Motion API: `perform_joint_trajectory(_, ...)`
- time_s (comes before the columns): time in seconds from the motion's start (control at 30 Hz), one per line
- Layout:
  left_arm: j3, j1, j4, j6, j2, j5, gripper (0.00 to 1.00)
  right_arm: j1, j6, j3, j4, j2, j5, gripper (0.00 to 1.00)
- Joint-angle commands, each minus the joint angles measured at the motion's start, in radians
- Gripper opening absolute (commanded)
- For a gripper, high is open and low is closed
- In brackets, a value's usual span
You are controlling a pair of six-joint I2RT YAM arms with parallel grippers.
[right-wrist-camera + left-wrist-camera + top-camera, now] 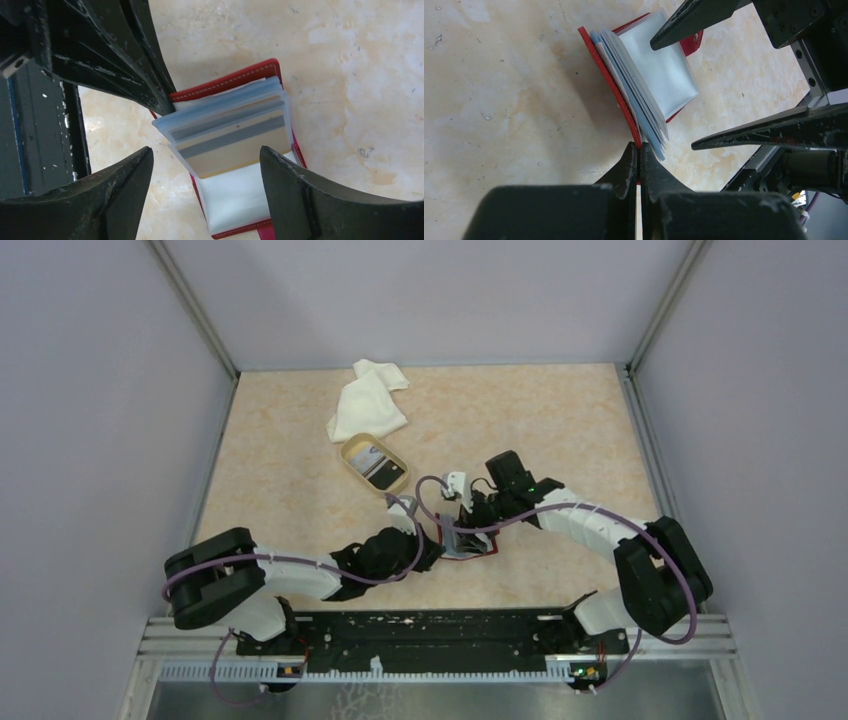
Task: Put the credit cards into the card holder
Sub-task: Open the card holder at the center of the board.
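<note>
The red card holder (227, 82) lies open on the table, its clear pockets fanned upward. My left gripper (639, 148) is shut on the edge of its red cover (611, 85). In the right wrist view a yellowish credit card (235, 150) with a grey stripe sits in the top pocket, and another striped card shows in the pocket behind it. My right gripper (205, 152) hangs open just above the pockets, one finger on each side, holding nothing. From the top view both grippers meet at the holder (472, 544). More cards (378, 466) lie in the tan dish.
The tan oval dish (352, 452) stands behind and to the left of the holder. A crumpled white cloth (368, 400) lies beyond it near the back wall. Walls enclose the table on the left, right and back.
</note>
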Motion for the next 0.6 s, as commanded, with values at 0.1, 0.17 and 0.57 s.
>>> perform_joint_trajectory(0.1,-0.024,-0.002,0.058,-0.01,-0.004,0.014,0.0,0.064,0.02,0.032,0.059,-0.013,0.059,0.85)
perform_joint_trajectory(0.17,-0.026,-0.001,0.068,-0.013,0.0,0.017,0.0,0.079,0.033,0.028,0.078,-0.006,0.099,0.86)
perform_joint_trajectory(0.57,-0.03,-0.001,0.089,-0.029,0.012,0.034,0.0,0.142,0.024,0.019,0.101,0.018,0.188,0.87)
